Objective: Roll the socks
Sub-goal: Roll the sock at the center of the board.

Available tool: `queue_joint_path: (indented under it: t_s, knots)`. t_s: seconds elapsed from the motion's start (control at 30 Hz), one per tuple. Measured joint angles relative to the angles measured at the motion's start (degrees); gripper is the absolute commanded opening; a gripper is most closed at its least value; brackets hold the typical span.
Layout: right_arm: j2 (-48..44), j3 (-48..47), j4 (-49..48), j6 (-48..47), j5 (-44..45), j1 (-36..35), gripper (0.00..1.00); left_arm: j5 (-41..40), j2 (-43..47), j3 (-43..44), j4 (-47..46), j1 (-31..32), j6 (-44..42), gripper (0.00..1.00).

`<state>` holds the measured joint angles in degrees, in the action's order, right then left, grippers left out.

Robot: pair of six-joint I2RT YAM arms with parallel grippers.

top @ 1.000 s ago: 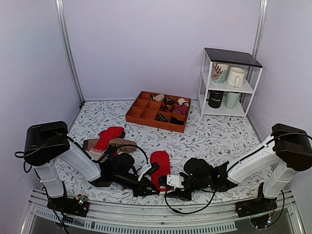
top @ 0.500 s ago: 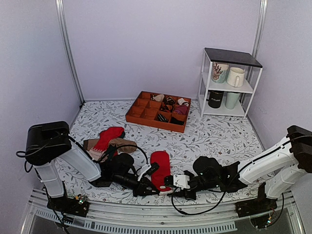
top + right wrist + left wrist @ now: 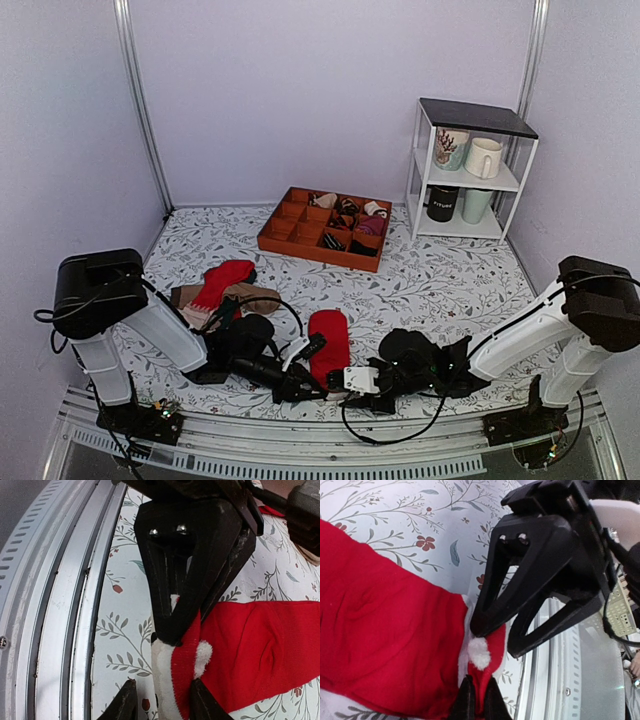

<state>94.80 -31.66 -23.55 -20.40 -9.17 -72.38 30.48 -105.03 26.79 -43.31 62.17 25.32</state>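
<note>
**A:** What containers are there, and what do they hold?

**B:** An orange tray [image 3: 272, 232], split into small compartments, sits toward the back of the table [image 3: 450, 280]. Its right-hand compartments hold rolled bundles [image 3: 350, 215] in dark, beige and maroon. To the right of the tray stands a white shelf unit [image 3: 475, 117] with a dark top. Its upper shelf carries a floral mug [image 3: 450, 148] and a white mug [image 3: 484, 157]. The lower shelf carries a black mug [image 3: 441, 203] and a pale green mug [image 3: 476, 205].

**A:** Where are the red socks, and how do the fingers stand?

**B:** The red socks [image 3: 330, 340] lie flat near the front edge, between the two arms, with the whitish cuff toward the front. The left gripper [image 3: 477, 702] is pinched tight on the cuff's edge, just beside a small white fluffy tuft [image 3: 479, 652]. The right gripper [image 3: 162, 705] faces it, fingers narrowly parted and straddling the same cuff end. One finger touches the red cloth; the other stands just clear of the whitish edge.

**A:** And the surroundings?

**B:** The table is covered in a pale print of grey leaves and small red flowers. A loose heap of red, brown and beige socks [image 3: 225, 290] lies to the left, behind the left arm. A metal rail [image 3: 400, 452] runs along the near edge. Pale lilac walls [image 3: 330, 100] close in the space, with metal posts [image 3: 140, 100] at the back corners.
</note>
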Motion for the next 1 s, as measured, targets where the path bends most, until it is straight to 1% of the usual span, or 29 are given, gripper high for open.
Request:
queue_joint_path:
  t_s: [0.2, 0.27, 0.37, 0.47, 0.5, 0.53, 0.57, 0.7, 0.83, 0.9, 0.93, 1.0]
  knots:
    - [0.3, 0.0, 0.0, 2.4, 0.1, 0.0, 0.18, 0.1, 0.0, 0.0, 0.0, 0.0, 0.0, 0.00]
    - [0.3, 0.0, 0.0, 3.8, 0.1, 0.0, 0.16, 0.2, 0.0, 0.0, 0.1, 0.0, 0.0, 0.07]
    - [0.3, 0.0, 0.0, 6.8, 0.0, 0.0, 0.13, 0.1, 0.0, 0.3, 0.2, 0.0, -0.1, 0.13]
    - [0.9, -0.2, 0.2, 10.4, -0.8, 0.1, 0.12, -0.3, 0.6, 0.8, 1.6, 0.0, -0.5, 0.26]
    - [1.4, -0.5, 0.1, 11.7, -1.4, 0.2, 0.12, -0.9, 1.1, 1.0, 2.6, 0.0, -0.9, 0.57]
    - [2.1, -0.9, 0.0, 13.0, -2.3, 0.6, 0.12, -1.6, 1.6, 1.1, 3.7, 0.0, -1.6, 0.94]
    - [2.6, -1.2, -0.3, 14.3, -3.4, 1.0, 0.12, -2.5, 2.4, 1.2, 5.0, 0.0, -2.1, 0.99]
    - [5.4, -3.1, -1.8, 20.5, -8.7, 3.4, 0.11, -5.4, 7.8, 1.0, 9.4, 0.8, -5.0, 1.00]
    - [6.9, -3.9, -1.8, 25.1, -14.8, 6.1, 0.11, -13.4, 15.7, -2.5, 15.4, 2.0, -8.2, 1.00]
    - [7.6, -4.3, -1.6, 27.0, -19.1, 7.4, 0.11, -17.3, 20.4, -5.3, 16.0, 3.6, -10.2, 0.99]
    - [7.8, -4.4, -1.5, 27.3, -20.0, 8.2, 0.11, -17.9, 21.3, -5.8, 15.9, 4.0, -10.6, 1.00]
    - [9.1, -5.6, -0.3, 28.6, -24.4, 10.3, 0.11, -19.9, 24.7, -8.6, 13.4, 5.5, -12.9, 1.00]
